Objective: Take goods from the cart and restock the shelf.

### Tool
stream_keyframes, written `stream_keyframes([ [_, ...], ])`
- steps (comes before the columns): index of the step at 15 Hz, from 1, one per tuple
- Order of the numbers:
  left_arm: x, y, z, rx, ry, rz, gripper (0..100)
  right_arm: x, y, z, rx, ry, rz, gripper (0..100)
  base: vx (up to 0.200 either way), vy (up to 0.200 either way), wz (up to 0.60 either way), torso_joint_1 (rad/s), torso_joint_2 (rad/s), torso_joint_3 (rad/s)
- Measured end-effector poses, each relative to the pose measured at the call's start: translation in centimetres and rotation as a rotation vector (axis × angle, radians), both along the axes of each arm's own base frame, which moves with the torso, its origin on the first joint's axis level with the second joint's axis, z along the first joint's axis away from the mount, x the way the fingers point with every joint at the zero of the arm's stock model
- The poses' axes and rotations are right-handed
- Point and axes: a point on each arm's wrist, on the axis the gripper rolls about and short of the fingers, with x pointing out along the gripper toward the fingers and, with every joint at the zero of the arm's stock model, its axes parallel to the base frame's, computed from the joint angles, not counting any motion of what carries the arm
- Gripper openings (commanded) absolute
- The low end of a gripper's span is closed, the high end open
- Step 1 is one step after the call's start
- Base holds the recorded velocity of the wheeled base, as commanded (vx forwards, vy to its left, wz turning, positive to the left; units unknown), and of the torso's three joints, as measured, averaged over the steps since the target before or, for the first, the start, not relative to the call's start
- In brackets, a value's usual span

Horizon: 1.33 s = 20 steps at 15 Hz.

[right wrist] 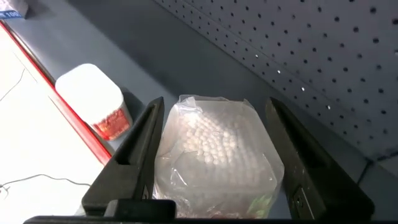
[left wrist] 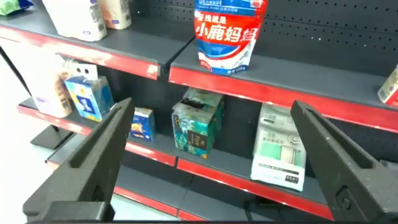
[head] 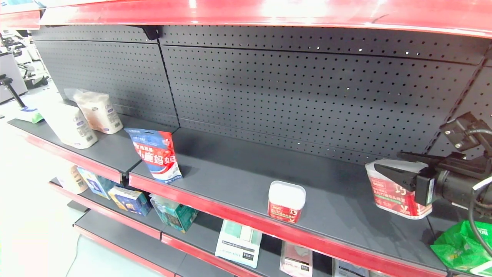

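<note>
Right gripper (head: pixel 386 160) holds the wrapped tub (head: pixel 394 200), fingers pressed on both its sides. It sits at 3 o'clock in the head view, base on or just over the shelf (head: pixel 238 169); can't tell which. A matching second tub (head: pixel 286 201) stands at its 9 o'clock, near the red front lip, well apart. The red-blue pouch (head: pixel 157 154) is upright further along at 9 o'clock, with two white bags (head: pixel 69 125) beyond at 10 o'clock. A green pack (head: pixel 457 246) lies at the held tub's 5 o'clock. Left gripper (left wrist: pixel 211 106): jaws wide, nothing between them, facing a teal box (left wrist: pixel 198 121) on the lower level.
</note>
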Motion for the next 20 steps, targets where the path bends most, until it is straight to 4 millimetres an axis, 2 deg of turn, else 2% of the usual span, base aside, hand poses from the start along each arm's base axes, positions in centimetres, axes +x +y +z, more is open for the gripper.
stream_keyframes([
  [2,0.0,-0.1,0.2,0.001,-0.016,-0.049,100,0.1,0.1,0.0,-0.002,0.0,0.002,0,0.0,0.0,0.0,0.0,0.0,0.0],
  [5,0.2,-0.1,-0.5,0.013,0.009,-0.019,100,0.1,0.1,-0.2,-0.02,0.0,0.009,0,0.0,0.0,0.0,0.0,0.0,0.0],
  [16,0.6,-0.4,-0.3,0.085,0.115,0.426,100,-0.1,0.0,-0.6,-0.024,0.017,0.01,0,0.0,0.0,0.0,0.0,0.0,0.0],
  [18,0.5,-0.6,-0.3,0.068,0.095,0.367,100,-0.1,0.0,-0.7,-0.024,0.019,0.01,0,0.0,0.0,0.0,0.0,0.0,0.0],
  [20,0.4,-1.1,-0.5,0.006,0.049,0.182,100,-0.1,0.1,-0.7,-0.023,0.021,0.009,0,0.0,0.0,0.0,0.0,0.0,0.0],
])
